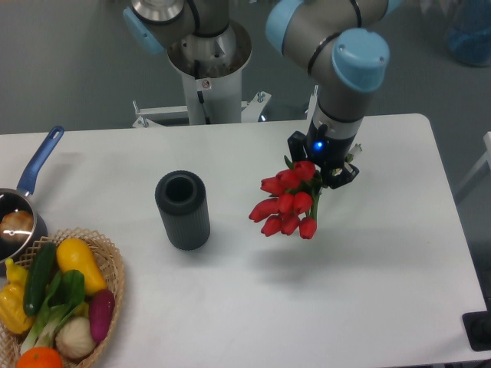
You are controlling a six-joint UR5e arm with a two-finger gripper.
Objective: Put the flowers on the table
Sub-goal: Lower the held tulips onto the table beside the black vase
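While clamped on the green stems, gripper holds the flowers above the table, right of centre; fingers mostly hidden behind the buds, so width of opening not measurable. Bunch tilted, long axis running from stems at upper right down to red buds at lower left, buds pointing toward the dark cylinder. Faint shadow on the tabletop beneath. Small blue light lit on the wrist. Small sticker on the robot base, too small to read.
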